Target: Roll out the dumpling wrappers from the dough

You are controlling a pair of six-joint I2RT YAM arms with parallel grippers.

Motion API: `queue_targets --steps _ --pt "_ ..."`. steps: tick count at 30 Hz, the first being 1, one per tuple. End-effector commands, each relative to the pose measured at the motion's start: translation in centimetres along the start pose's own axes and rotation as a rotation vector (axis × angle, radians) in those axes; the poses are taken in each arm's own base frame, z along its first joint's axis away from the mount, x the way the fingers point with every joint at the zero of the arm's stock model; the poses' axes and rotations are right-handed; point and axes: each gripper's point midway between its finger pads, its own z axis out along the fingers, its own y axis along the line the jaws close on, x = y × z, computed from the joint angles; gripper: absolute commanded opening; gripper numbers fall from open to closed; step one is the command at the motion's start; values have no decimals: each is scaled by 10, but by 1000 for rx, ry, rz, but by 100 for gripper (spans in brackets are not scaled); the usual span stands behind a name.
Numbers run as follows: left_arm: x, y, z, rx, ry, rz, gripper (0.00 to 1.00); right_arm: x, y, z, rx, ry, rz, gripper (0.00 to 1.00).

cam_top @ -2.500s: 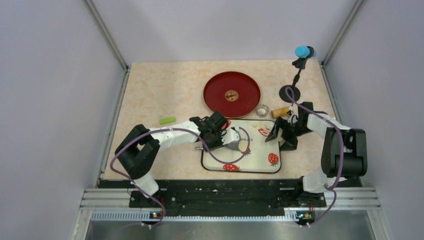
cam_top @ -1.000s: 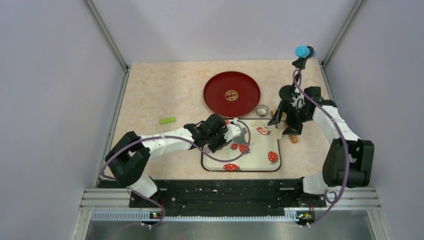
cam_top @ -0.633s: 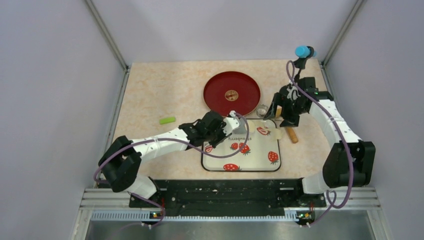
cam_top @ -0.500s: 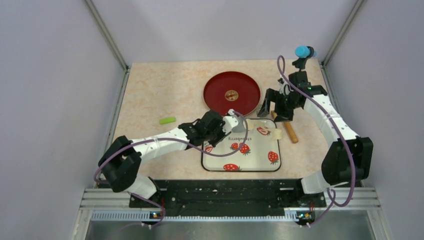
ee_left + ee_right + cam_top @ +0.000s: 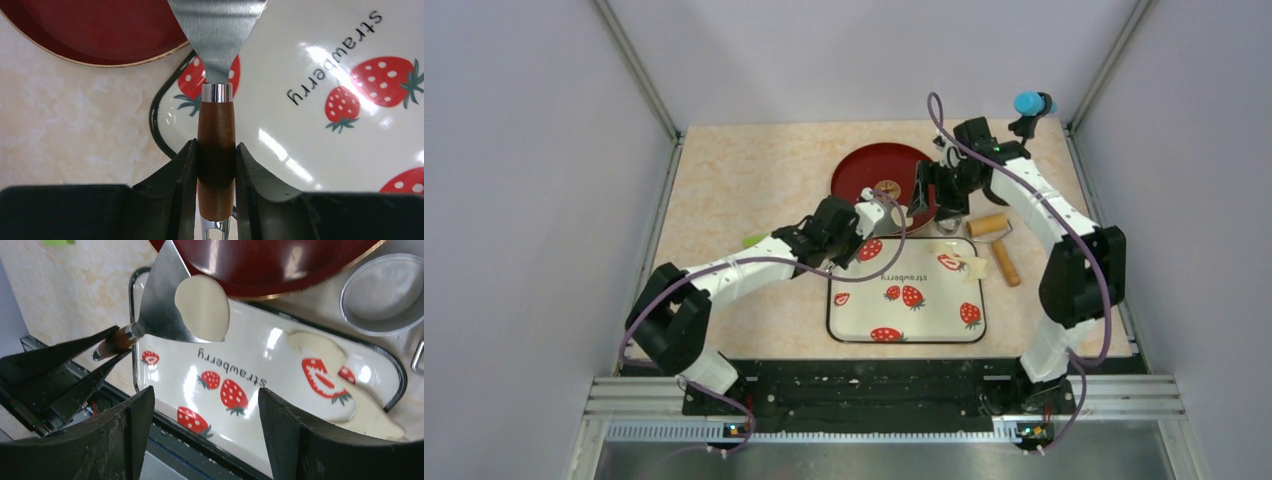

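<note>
Left gripper clamps the spatula by its wooden handle. One cut wrapper lies on the blade at the red plate's rim, not yet delivered. Right gripper is wide and empty. Leftover dough lies on the tray; further wrappers appear outstanding.

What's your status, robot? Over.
Left end effector shut on wooden-handled metal spatula. Right end effector open, empty. Thin round pale dough wrapper lying on spatula blade at round red plate's rim. Right end effector hovers close, maybe in the way.
</note>
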Motion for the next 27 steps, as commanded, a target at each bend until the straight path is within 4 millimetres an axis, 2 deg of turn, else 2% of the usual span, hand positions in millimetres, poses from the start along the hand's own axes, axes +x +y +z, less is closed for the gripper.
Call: queue_targets --steps 1,9,13,16,21,27 --pt "-45 32 1 -59 -104 -35 0 -46 19 6 -38 -78 -50 72" --pt "-53 70 20 -99 -45 -46 0 -91 24 40 -59 -92 -17 58" --pt "-59 79 31 -106 -36 -39 0 -106 29 59 -97 -82 17 51" --pt "-60 81 42 -102 -16 -38 0 -118 36 65 -132 -87 35 45" --pt "-67 92 56 -120 -19 -75 0 -128 39 87 -174 -69 82 25" --pt "-76 99 66 -122 -19 -92 0 -139 36 113 -197 -83 137 13"
